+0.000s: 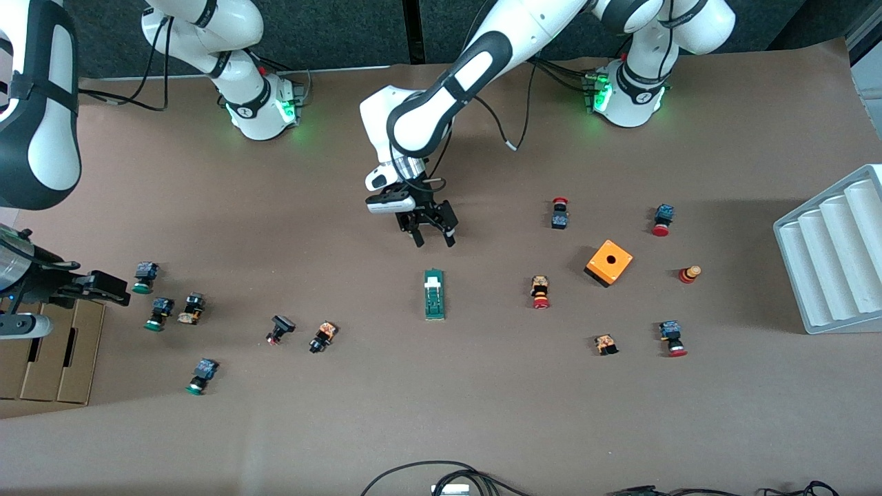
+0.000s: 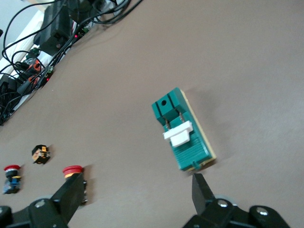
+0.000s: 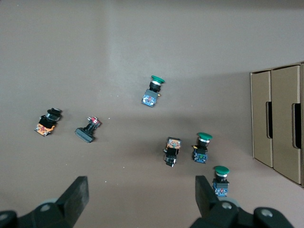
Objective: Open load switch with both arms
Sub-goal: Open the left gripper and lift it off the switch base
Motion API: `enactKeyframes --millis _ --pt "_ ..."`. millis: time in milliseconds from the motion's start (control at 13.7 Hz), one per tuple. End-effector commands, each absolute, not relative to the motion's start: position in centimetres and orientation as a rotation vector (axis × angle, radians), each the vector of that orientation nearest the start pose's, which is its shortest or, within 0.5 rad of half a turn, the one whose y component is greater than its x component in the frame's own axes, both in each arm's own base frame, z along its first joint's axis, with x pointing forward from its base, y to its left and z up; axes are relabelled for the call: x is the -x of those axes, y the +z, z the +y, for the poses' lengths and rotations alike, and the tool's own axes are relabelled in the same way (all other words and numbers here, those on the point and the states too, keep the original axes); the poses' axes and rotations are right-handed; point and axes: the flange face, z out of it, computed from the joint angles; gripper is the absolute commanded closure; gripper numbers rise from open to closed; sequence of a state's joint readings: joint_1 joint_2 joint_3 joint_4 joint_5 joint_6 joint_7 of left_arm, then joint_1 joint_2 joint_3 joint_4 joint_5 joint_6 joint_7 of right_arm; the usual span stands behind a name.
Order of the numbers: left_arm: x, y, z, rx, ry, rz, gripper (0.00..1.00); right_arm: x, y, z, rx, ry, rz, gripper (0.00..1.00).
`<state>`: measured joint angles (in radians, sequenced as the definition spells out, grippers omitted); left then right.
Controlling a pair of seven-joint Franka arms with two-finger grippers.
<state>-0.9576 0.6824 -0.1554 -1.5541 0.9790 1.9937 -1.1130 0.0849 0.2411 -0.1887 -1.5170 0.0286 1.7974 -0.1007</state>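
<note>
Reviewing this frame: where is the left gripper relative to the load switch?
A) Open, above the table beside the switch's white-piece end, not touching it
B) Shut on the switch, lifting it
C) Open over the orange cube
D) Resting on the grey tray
A: the left gripper hangs open by the white-piece end of the load switch, which lies flat and untouched on the table.

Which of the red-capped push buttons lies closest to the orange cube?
The red-capped push button lying between the orange cube and the load switch, toward the right arm's end. The other red-capped ones lie farther from the cube.
</note>
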Motion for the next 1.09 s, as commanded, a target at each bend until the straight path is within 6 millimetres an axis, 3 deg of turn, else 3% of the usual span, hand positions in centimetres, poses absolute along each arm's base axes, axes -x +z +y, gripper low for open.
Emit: enactKeyframes --millis 0,291,509,728,1019 --pt "-37.7 29.4 -57.5 2.457 -0.598 0.754 0.00 -63.8 52.5 -5.7 3.146 -0.044 0.035 0.00" --pt "-41.6 35.0 -53.8 2.477 -0.336 0.978 0.00 -63.8 52.5 -6.6 3.104 -0.053 0.060 0.00" --pt "-44.7 39.2 -49.6 2.574 -0.130 1.073 0.00 -63.7 52.8 -6.8 3.092 -0.061 0.180 0.00" --pt "-47.6 43.1 -44.3 2.678 0.041 1.109 0.00 -63.9 53.6 -6.1 3.092 -0.084 0.168 0.00" --pt "-51.4 48.7 -36.8 2.731 0.035 1.055 0.00 -63.7 53.9 -6.6 3.094 -0.087 0.163 0.00"
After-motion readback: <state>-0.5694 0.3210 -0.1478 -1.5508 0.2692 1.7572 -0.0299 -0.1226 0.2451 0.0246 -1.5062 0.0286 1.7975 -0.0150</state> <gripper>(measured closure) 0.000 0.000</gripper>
